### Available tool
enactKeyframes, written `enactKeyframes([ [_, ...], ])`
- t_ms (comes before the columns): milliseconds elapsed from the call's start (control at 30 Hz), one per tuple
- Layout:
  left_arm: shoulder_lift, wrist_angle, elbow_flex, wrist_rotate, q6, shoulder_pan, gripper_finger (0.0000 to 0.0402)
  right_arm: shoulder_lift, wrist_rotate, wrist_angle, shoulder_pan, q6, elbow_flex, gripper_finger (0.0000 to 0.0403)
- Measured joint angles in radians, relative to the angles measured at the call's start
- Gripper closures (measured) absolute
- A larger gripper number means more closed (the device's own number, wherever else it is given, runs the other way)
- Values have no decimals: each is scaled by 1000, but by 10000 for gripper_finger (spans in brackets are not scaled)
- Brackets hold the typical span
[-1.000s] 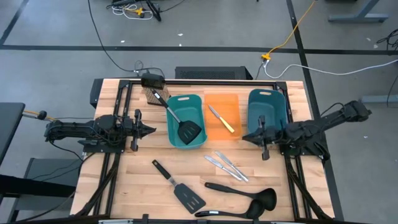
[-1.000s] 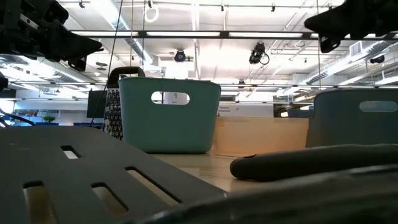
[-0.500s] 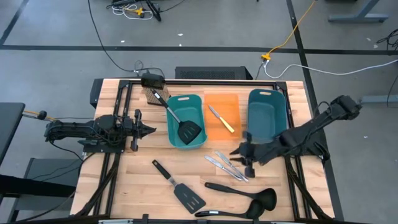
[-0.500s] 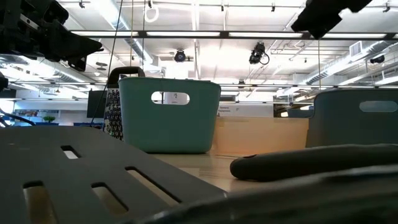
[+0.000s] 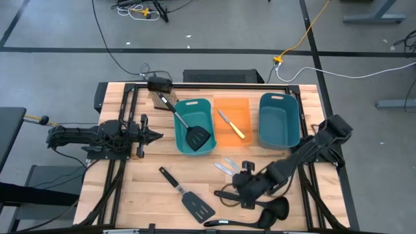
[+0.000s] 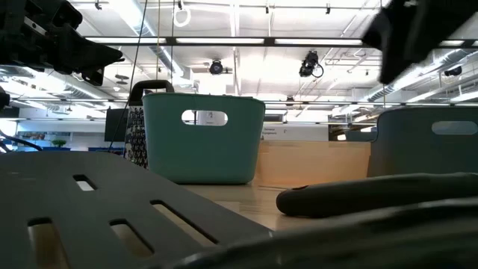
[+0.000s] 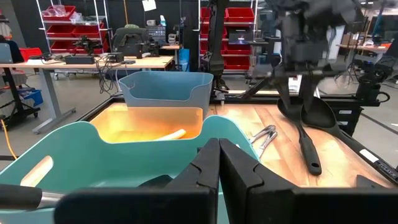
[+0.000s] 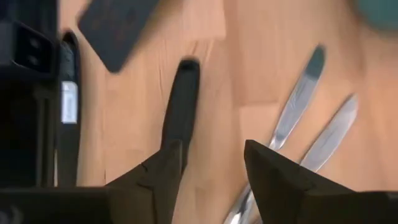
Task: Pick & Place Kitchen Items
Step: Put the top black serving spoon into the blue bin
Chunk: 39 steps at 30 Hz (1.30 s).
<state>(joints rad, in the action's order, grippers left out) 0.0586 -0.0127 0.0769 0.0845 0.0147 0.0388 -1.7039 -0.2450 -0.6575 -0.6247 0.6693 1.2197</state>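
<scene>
The kitchen items are split between the bins and the bare wood. A steel-handled slotted spatula (image 5: 188, 123) leans in the left teal bin (image 5: 195, 127), and a yellow-handled knife (image 5: 231, 123) lies in the orange bin (image 5: 232, 121); the right teal bin (image 5: 279, 120) holds nothing visible. On the near table lie a black slotted spatula (image 5: 187, 195), two small silver knives (image 5: 227, 166) and two black ladles (image 5: 263, 208). The right gripper (image 5: 244, 188) hangs over the handle end of the farther ladle, fingers spread wide with nothing between them. The left gripper (image 5: 156, 136) waits at the left of the table, fingers pressed together, empty.
</scene>
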Motion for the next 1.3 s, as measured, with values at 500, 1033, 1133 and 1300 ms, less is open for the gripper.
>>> enactKeyframes([
  [500, 0, -2, 0, 0, 27, 0, 392, -164, -46, 36, -124, 229, 7, 213],
  [1033, 0, -2, 0, 0, 27, 0, 392, -273, -47, 87, -123, 239, 7, 218],
  [1133, 0, -2, 0, 0, 26, 0, 392, -278, -51, 88, -124, 239, 8, 242],
  [1300, 0, -2, 0, 0, 27, 0, 392, -277, -50, 84, -119, 224, 8, 302],
])
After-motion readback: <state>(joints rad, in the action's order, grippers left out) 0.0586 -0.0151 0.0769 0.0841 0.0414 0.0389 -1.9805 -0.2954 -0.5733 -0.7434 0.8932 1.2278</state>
